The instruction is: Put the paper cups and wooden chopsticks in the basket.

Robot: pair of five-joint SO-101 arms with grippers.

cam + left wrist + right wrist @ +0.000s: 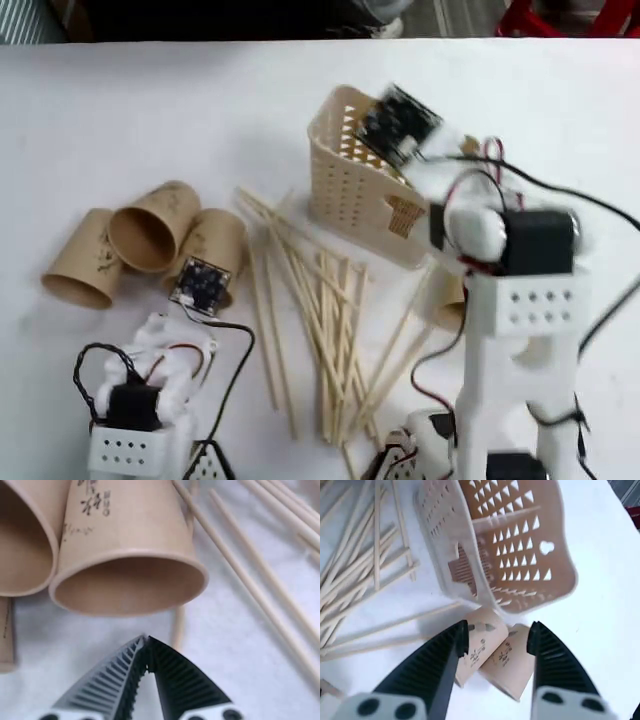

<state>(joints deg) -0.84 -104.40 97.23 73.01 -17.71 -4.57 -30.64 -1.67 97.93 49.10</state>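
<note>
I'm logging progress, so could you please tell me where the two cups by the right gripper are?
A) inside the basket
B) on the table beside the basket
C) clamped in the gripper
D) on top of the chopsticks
B: the two cups lie on their sides on the table just outside the basket, ahead of the open right gripper.

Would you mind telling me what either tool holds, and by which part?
Nothing is held: the left tool is shut on nothing, and the right tool open and empty.
</note>
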